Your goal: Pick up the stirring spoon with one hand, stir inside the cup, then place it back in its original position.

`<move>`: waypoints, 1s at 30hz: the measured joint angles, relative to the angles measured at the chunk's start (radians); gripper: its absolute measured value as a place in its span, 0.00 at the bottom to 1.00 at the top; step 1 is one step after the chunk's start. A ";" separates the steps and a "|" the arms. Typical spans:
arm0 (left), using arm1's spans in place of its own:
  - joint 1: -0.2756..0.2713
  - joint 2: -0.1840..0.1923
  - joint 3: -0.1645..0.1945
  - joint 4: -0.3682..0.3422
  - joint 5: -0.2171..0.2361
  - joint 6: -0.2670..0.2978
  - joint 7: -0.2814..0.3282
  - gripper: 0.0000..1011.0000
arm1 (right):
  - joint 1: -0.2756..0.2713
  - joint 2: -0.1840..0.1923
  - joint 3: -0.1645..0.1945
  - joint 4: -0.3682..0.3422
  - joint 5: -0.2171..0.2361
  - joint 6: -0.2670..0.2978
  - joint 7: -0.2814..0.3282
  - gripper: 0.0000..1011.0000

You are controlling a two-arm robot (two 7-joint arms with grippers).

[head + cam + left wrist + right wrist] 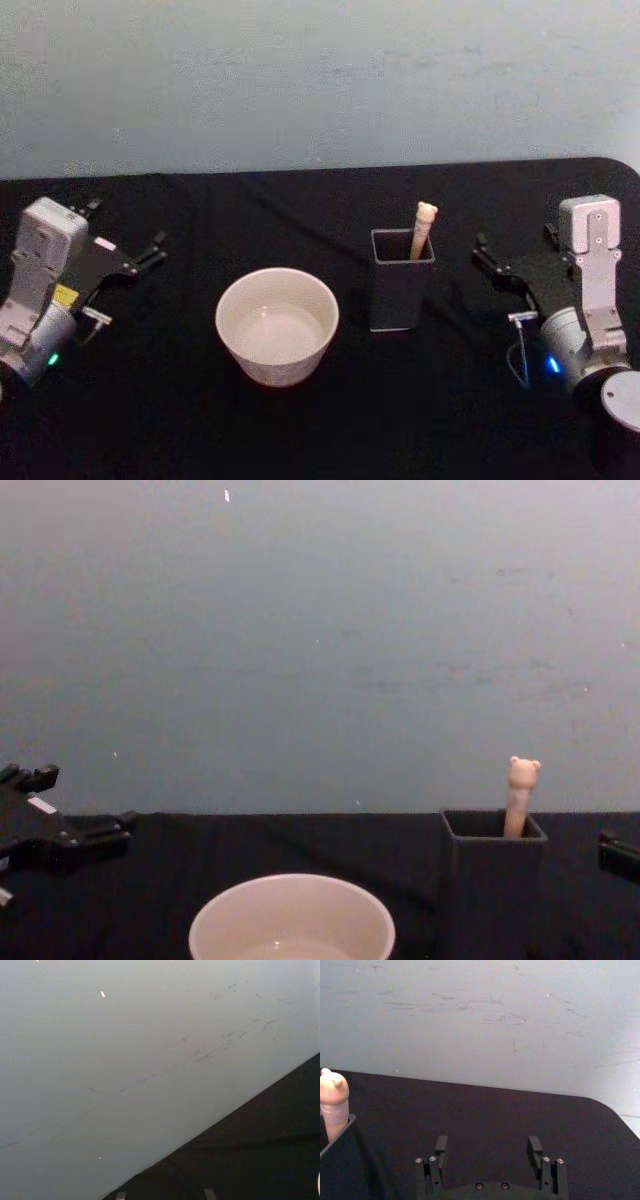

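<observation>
A: Where's the stirring spoon [424,228]?

B: Standing in the dark grey square holder [401,280], right of centre on the black table [300,420]. Its cream-beige handle leans against the holder's far right corner, and the little bear head pokes up above the rim — clearest in the chest view [521,792]. The stem and bowl are hidden inside the holder.

A: And the cup [277,325]?

B: Just left of the holder and a touch nearer, close beside it but not touching. It's wide, cream-white and upright. In the chest view its rim [292,917] sits at the bottom edge with the holder [491,885] to its right.

A: What are the arms doing?

B: Each sits out at its own side, well apart from both things. The left gripper [152,250] is at the table's left edge, fingers pointing right and toward the far side, spread wide with nothing between them; the chest view shows it [80,815] low on the left. The right gripper [487,255] is right of the holder, pointing toward the far side and a little left.

A: Spread or pressed together?

B: Spread — its wrist view shows the two fingers [535,1146] wide apart over bare black cloth, nothing gripped, with the spoon's handle [333,1102] at the picture's edge.
</observation>
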 joint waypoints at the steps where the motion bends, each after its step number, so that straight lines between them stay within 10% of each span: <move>1: 0.000 0.000 0.000 0.000 0.000 0.000 0.000 0.99 | 0.000 0.000 0.000 0.000 0.000 0.000 0.000 0.99; 30: 0.000 0.000 0.000 0.000 0.000 0.000 0.000 0.99 | 0.000 0.000 0.000 0.000 0.000 0.000 0.000 0.99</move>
